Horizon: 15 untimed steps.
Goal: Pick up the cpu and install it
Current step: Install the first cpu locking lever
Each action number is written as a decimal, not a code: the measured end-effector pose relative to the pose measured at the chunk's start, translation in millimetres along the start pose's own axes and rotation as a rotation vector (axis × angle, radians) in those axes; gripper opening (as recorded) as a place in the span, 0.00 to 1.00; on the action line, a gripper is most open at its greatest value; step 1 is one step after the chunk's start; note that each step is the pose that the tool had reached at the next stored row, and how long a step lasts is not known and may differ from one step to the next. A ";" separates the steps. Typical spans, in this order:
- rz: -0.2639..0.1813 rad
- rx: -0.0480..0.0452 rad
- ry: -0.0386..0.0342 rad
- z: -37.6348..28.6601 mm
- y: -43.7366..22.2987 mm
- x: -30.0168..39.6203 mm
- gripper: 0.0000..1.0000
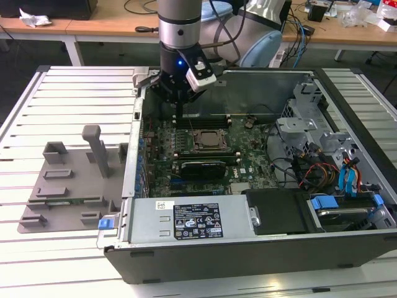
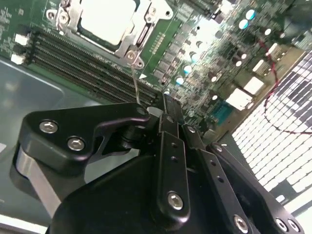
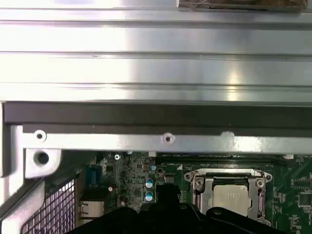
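The cpu (image 1: 206,140) is a small silvery-white square lying flat inside the metal-rimmed socket frame (image 1: 206,151) on the green motherboard. In both wrist views the cpu (image 2: 105,19) (image 3: 233,198) sits within that frame. A thin metal lever (image 2: 134,78) stands up beside the socket. My gripper (image 1: 178,115) hangs over the board toward the exterior view's left of the socket, a little apart from the cpu. Its black fingers (image 2: 168,122) meet at the tips, shut, with nothing seen between them.
The open computer case (image 1: 186,223) holds memory slots (image 2: 73,61), a black card (image 1: 200,167), cables and drive bays (image 1: 335,167). A grey plastic tray (image 1: 68,180) with posts lies outside the case on the slatted table (image 1: 62,99). The case wall (image 3: 146,117) is close to the gripper.
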<state>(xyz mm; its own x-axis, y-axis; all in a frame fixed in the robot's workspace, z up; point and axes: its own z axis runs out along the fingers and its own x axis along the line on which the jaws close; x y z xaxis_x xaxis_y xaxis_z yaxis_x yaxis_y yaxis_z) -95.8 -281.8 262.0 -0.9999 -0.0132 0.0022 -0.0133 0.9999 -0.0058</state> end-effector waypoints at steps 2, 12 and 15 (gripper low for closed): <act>0.000 0.0000 -0.0001 0.3 1.7 -2.4 0.11; 0.000 0.0001 0.0000 0.5 1.5 -24.6 0.11; 0.000 0.0001 0.0001 0.6 1.4 -32.1 0.11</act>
<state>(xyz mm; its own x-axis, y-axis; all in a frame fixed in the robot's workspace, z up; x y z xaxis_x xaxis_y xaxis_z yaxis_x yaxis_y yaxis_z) -63.7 -280.0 261.4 -0.9999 -0.0136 0.0023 -0.0136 0.9999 -0.0059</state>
